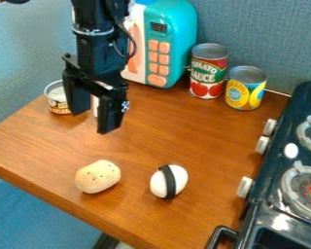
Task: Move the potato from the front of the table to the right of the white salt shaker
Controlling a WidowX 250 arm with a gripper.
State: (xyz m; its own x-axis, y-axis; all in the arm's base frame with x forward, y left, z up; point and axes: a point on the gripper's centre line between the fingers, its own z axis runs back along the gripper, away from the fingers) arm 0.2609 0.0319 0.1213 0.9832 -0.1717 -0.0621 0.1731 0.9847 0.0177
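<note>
Evidently the black gripper [90, 121] hung above the bench [164, 131] with its fingers apart and nothing clamped; a pale sliver [95, 105] showed between them, too hidden to name. The short can [56, 103] stood upright just beside it in view, partly behind a finger, on the bench near its rear left edge. It looked rigid and fairly light, perhaps slick along the metal rim, so a level squeeze across its sides seemed the surest hold. The potato [97, 176], lying nearer the front, seemed light and firm; its narrower width offered the better grasp, since its rounded ends could let it roll out. To its right lay a white oval with a black band [168, 181].

Bare wood stretched between this pair and the two tall cans [209, 71] [246, 88] by the toy microwave [159, 41]. The stove's knobs [245, 186] bounded the right side, while the bench's front edge left the potato only modest room.
</note>
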